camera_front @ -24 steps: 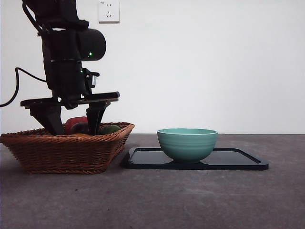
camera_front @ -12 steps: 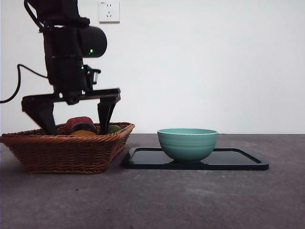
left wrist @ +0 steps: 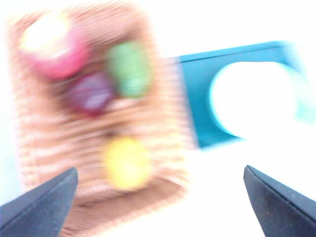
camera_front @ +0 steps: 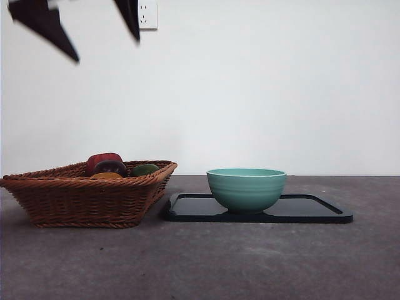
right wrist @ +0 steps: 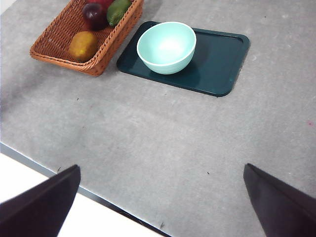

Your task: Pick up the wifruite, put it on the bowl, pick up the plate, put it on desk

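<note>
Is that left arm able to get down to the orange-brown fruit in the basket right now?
Probably yes. The left end effector hangs open high above the basket, holding nothing. The wifruite lies uncovered in the basket, apart from the other fruits, so nothing seems to block a straight descent.
</note>
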Motion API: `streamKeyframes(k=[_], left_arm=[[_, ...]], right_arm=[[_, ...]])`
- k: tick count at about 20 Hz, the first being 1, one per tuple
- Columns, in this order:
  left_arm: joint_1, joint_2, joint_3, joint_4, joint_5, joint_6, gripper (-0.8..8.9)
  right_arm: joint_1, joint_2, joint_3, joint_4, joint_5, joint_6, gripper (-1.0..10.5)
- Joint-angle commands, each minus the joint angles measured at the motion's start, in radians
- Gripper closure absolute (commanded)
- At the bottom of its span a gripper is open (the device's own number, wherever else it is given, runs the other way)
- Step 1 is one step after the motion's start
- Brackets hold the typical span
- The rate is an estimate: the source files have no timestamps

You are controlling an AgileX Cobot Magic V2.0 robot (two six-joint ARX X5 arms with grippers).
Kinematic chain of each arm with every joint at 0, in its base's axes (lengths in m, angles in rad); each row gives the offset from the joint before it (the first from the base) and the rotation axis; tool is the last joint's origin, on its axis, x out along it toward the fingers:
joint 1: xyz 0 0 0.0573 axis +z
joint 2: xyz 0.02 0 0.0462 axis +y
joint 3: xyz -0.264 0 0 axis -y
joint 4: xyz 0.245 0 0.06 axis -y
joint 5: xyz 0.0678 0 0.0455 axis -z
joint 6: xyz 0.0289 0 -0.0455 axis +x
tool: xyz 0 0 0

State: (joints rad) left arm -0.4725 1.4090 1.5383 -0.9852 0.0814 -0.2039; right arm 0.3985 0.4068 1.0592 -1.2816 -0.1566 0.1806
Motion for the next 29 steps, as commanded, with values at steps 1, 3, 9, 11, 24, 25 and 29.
streamKeyframes(k=[1,3,9,11,24,25,29], left_arm=[[-0.034,-0.088,0.026,-0.051,0.024,0.082,1.56],[-0.061,-0.163,0.026,-0.118,0.037,0.119,1.57],[-0.142,-0.342,0.014,-0.285,0.142,0.217,1.57],[-0.166,-0.412,-0.013,-0.296,0.166,0.222,1.57],[-0.177,-0.896,-0.372,-0.196,0.165,0.241,1.57],[-0.177,-0.909,-0.382,-0.196,0.165,0.243,1.57],[-0.177,-0.914,-0.383,-0.196,0.165,0.244,1.57]], right_arm=[[0.005,0.002,0.008,0.01,0.0,-0.009,3.9],[0.005,0.002,0.008,0.01,0.0,-0.009,3.9],[0.005,0.002,0.008,0.009,0.0,-0.008,3.9],[0.005,0.002,0.008,0.01,0.0,-0.008,3.9],[0.005,0.002,0.008,0.029,0.009,-0.008,3.9],[0.005,0.002,0.008,0.029,0.009,-0.007,3.9],[0.005,0.002,0.008,0.031,0.008,0.017,3.9]])
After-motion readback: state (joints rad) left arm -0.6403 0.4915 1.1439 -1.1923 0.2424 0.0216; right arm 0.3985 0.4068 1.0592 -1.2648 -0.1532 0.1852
